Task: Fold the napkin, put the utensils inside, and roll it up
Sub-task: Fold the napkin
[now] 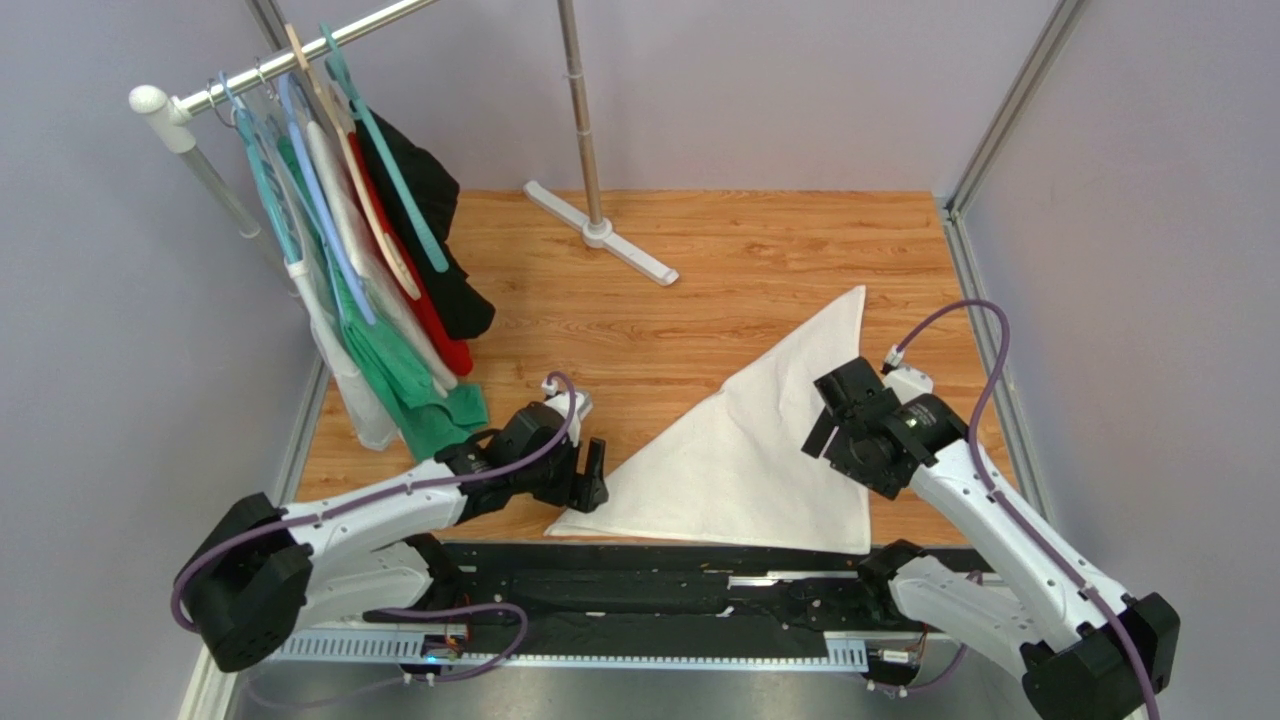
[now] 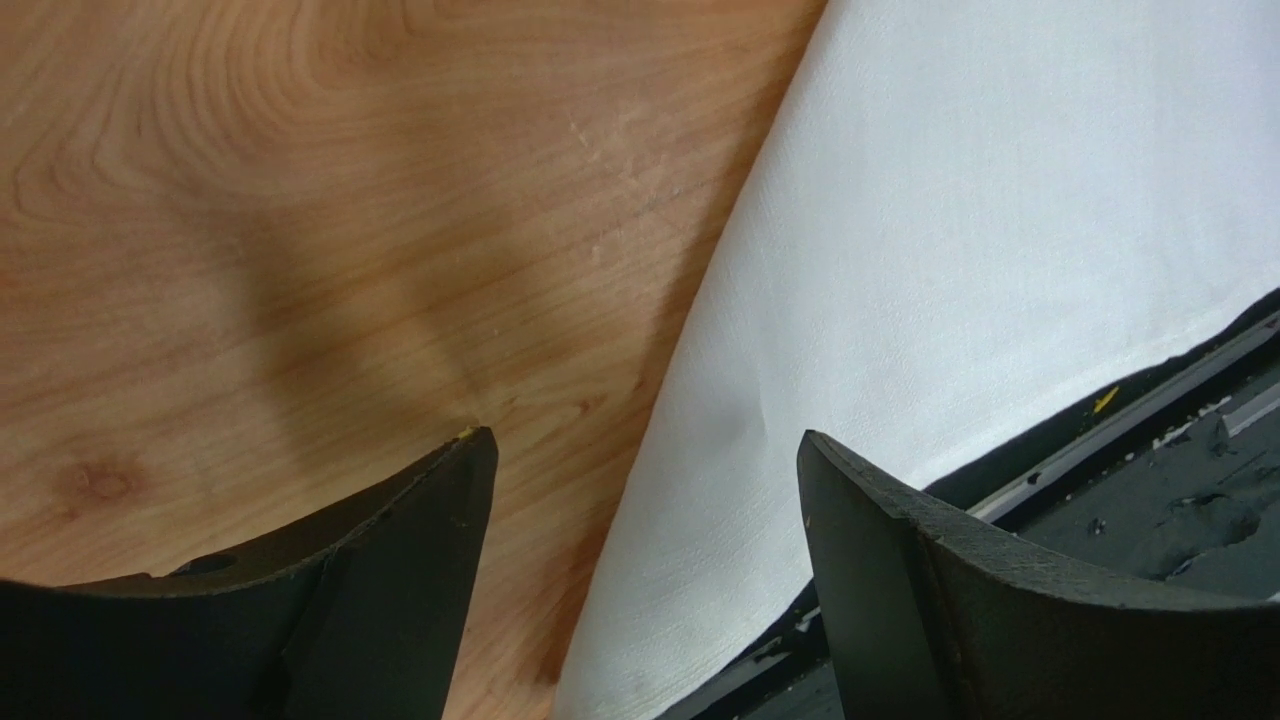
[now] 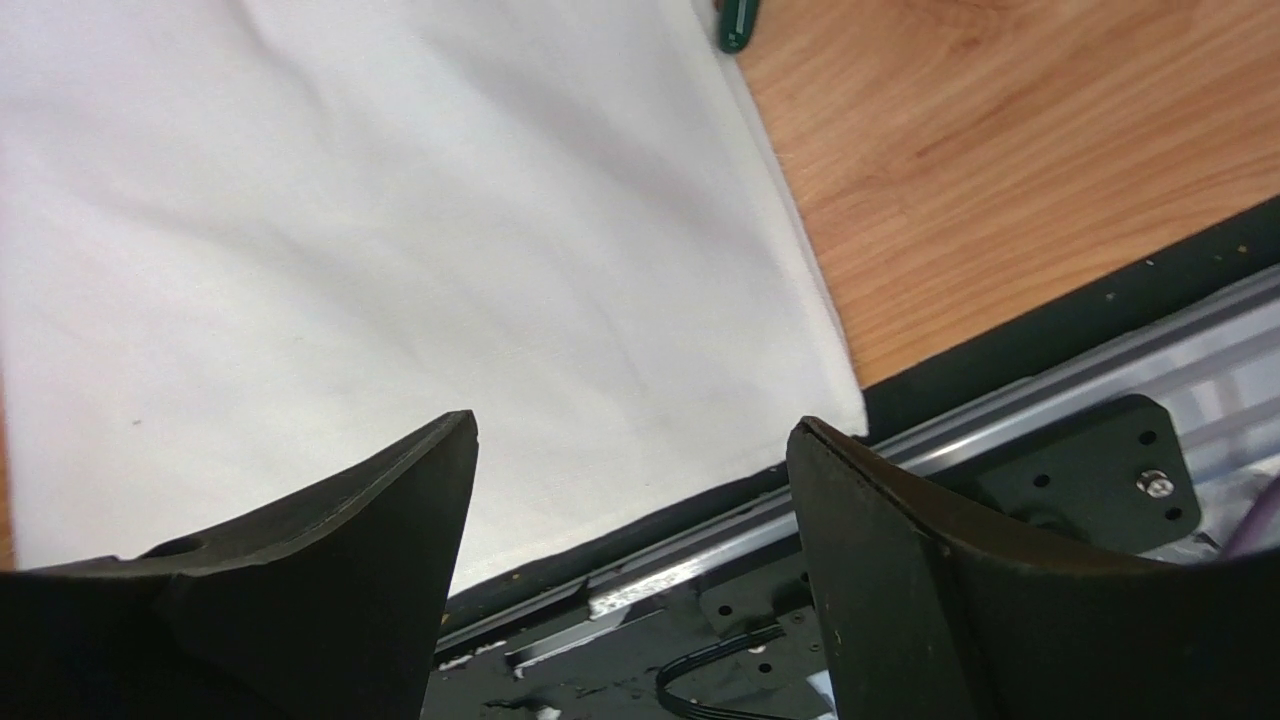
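Note:
The napkin (image 1: 736, 450) lies on the wooden table folded into a white triangle, its long edge running diagonally from the near left corner and a point reaching back right. My left gripper (image 1: 591, 480) hovers open at its near left corner; in the left wrist view the napkin (image 2: 977, 225) edge runs between the fingers of the left gripper (image 2: 646, 438). My right gripper (image 1: 828, 435) stands open above the napkin's right part, nothing between its fingers. In the right wrist view the right gripper (image 3: 631, 425) is above the napkin (image 3: 376, 225) near edge. A dark green utensil (image 3: 736, 23) tip shows beside the cloth's right edge.
A clothes rack with hung garments (image 1: 376, 255) stands at the back left, its pole and white foot (image 1: 601, 233) at the back middle. A black rail (image 1: 676, 578) runs along the table's near edge. Grey walls close in both sides.

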Robot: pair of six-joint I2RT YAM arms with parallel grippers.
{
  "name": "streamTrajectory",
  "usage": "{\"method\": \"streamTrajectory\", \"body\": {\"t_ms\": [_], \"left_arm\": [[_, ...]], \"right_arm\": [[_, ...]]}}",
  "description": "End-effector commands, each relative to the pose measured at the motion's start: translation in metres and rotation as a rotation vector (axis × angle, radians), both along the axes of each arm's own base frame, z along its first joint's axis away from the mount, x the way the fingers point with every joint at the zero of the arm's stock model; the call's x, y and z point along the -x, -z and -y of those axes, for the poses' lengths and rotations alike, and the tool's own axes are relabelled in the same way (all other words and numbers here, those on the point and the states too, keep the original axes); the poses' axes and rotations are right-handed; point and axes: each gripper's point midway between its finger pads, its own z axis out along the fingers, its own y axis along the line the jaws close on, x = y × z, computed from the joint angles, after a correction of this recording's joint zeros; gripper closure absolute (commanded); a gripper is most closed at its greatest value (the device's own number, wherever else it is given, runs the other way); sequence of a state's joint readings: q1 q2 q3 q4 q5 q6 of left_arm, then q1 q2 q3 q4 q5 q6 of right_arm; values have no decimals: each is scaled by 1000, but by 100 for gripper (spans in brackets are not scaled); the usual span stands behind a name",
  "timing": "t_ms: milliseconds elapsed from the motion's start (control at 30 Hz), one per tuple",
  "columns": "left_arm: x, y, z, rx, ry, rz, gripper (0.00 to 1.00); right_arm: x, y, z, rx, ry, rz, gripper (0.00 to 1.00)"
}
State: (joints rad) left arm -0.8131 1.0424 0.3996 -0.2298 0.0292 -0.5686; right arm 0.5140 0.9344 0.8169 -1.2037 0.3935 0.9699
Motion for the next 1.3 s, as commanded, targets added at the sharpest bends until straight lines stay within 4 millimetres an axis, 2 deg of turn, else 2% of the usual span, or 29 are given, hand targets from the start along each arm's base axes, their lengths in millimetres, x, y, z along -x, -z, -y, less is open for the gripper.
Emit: {"method": "streamTrajectory", "body": {"t_ms": [0,100,200,267,367,467,500,533,600,667,733,867,933,967,1000,1033,1067,1100,1267], "left_arm": [[-19,-14,17,31,49,33,23],[-18,-12,21,33,67,16,27],[-17,-10,23,42,69,4,39],[-16,-5,22,30,68,-10,40],[-15,-1,26,37,76,-31,49],[-15,0,29,41,77,-43,62],[-16,1,28,33,71,-41,74],[-17,1,27,29,66,-40,78],[-20,2,23,6,51,-39,93],[-24,0,21,-6,42,-32,100],[-31,-3,12,-24,8,-29,100],[-39,-6,-2,-17,-38,-26,100],[-38,-6,-2,3,-46,-40,100],[-39,-7,-4,5,-57,-42,100],[-37,-5,-5,1,-62,-51,100],[-36,-3,-8,0,-77,-60,100],[-36,-3,-9,1,-90,-63,100],[-36,-2,-11,-2,-102,-64,100],[-32,-3,-17,17,-135,-61,100]], "right_arm": [[-23,-26,-23,-116,-37,135,20],[-23,-32,-24,-124,-51,146,20],[-24,-36,-23,-119,-58,154,20],[-25,-37,-24,-123,-64,160,20],[-25,-37,-25,-126,-75,162,20],[-25,-33,-25,-122,-81,158,20],[-27,-33,-27,-125,-83,161,20],[-26,-30,-28,-126,-93,151,20],[-30,-28,-32,-133,-106,158,20],[-35,-26,-34,-123,-121,151,20],[-45,-28,-36,-112,-131,174,20],[-72,-29,-38,-56,-155,166,20],[-93,-36,-43,-70,-161,192,20],[-103,-36,-37,-61,-151,192,20],[-122,-34,-40,-69,-150,194,21],[-131,-33,-44,-93,-158,191,21],[-147,-31,-37,-95,-130,195,23],[-162,-26,-38,-90,-140,175,24],[-220,-11,-25,-54,-108,129,30]]}}
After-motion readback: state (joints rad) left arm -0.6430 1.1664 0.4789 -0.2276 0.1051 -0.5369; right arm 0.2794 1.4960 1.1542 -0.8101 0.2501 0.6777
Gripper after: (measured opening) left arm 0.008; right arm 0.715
